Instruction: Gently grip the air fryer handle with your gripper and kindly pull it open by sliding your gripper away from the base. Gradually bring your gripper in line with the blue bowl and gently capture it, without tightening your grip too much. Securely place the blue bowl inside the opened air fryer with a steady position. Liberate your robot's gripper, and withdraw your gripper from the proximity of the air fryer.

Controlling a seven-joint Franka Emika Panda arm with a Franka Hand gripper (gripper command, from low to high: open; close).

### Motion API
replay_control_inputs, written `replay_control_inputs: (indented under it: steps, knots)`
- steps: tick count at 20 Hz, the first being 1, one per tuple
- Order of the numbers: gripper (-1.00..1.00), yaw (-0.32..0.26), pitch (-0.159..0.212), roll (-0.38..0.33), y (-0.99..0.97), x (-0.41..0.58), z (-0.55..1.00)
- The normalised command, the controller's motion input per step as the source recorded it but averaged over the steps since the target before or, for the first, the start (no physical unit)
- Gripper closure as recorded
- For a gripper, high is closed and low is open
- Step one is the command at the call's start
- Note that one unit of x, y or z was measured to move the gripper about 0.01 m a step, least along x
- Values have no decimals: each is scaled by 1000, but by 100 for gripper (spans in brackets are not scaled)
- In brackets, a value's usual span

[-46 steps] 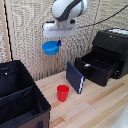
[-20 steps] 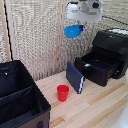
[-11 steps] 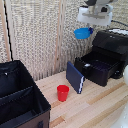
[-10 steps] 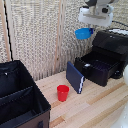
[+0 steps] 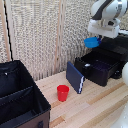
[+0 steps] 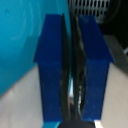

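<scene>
My gripper (image 5: 94, 37) is shut on the rim of the blue bowl (image 5: 92, 42) and holds it in the air above the open drawer (image 5: 99, 67) of the black air fryer (image 5: 114, 55), near the drawer's front end. In the wrist view the two blue fingertips (image 6: 54, 65) are pressed together on the thin bowl rim, and the bowl's bright-blue wall (image 6: 17, 40) fills one side. The air fryer's vent grille (image 6: 95, 10) shows behind the fingers.
A dark-blue flat book (image 5: 75, 77) leans against the drawer's front. A red cup (image 5: 62, 92) stands on the wooden table (image 5: 95, 107). A black fabric bin (image 5: 17, 97) stands at the exterior view's left. A slatted screen (image 5: 45, 35) stands behind.
My gripper has carried the blue bowl from above the red cup toward the exterior view's right, up to the air fryer. The drawer stays open.
</scene>
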Motion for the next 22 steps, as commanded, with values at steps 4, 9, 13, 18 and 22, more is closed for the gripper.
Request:
replay_control_inputs:
  steps: [4, 9, 13, 18, 22]
  knots:
    - [100, -43, 11, 0, -132, -206, -560]
    - [100, -17, 24, -24, -112, -189, -611]
    - [100, -5, 17, -52, -156, -121, -608]
    - [100, 0, 0, -74, -118, -17, -487]
    - [-100, -1, 0, -6, -38, 0, 23]
